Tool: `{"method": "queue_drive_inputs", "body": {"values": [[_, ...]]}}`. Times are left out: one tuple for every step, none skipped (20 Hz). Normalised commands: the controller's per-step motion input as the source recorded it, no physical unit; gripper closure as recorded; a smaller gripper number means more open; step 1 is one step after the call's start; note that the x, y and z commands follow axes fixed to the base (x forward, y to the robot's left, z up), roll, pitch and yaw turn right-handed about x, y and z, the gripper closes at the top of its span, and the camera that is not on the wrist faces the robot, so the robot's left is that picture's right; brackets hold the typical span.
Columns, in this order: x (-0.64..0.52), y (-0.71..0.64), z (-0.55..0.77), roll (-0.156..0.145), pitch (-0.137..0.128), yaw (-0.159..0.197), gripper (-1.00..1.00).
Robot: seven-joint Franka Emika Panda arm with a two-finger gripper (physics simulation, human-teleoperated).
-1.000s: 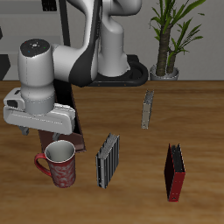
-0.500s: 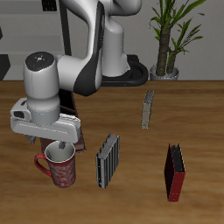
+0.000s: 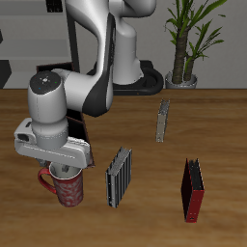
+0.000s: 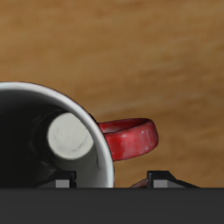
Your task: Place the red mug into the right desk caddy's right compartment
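The red mug (image 3: 68, 189) stands upright near the table's front edge, its handle (image 4: 131, 138) turned sideways and its pale inside (image 4: 52, 131) showing. My gripper (image 3: 63, 168) hangs straight over it, open, with its fingertips just at the rim. In the wrist view the gripper (image 4: 112, 181) straddles the mug's wall on the handle side: one finger (image 4: 61, 182) is over the inside, the other (image 4: 163, 180) is outside by the handle. Just behind the mug, only parts of the right desk caddy (image 3: 92, 157) show past my hand and arm. Its right compartment is hidden.
A grey ribbed slab (image 3: 117, 178) stands close beside the mug. A small red-and-black holder (image 3: 193, 190) is farther along the front. A thin grey upright piece (image 3: 162, 121) stands mid-table, and a potted plant (image 3: 183, 75) at the back.
My gripper has come down and slightly forward over the mug, from above the caddy's end to the mug's rim. The mug has not moved.
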Motion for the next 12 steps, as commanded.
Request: {"method": "queue_drive_inputs", "body": {"values": [[0.03, -0.03, 0.0, -0.009, 0.005, -0.049, 1.0], [-0.14, 0.1, 0.13, 0.029, -0.038, 0.001, 1.0], [0.01, 0.01, 0.08, -0.01, -0.007, -0.028, 1.0], [-0.02, 0.06, 0.12, 0.008, -0.03, -0.049, 1.0], [0.01, -0.04, 0.0, 0.0, 0.0, 0.0, 1.0], [0.02, 0.1, 0.15, 0.021, -0.051, 0.05, 1.0], [0.02, -0.01, 0.13, -0.048, -0.001, -0.048, 1.0], [0.0, 0.13, 0.26, 0.033, -0.045, -0.015, 1.0], [0.01, 0.1, 0.23, 0.025, -0.051, 0.013, 1.0], [0.0, 0.01, 0.22, -0.047, -0.023, -0.024, 1.0], [0.0, 0.0, 0.0, 0.0, 0.0, 0.0, 1.0], [0.03, 0.12, 0.56, 0.024, -0.132, 0.027, 1.0]]}}
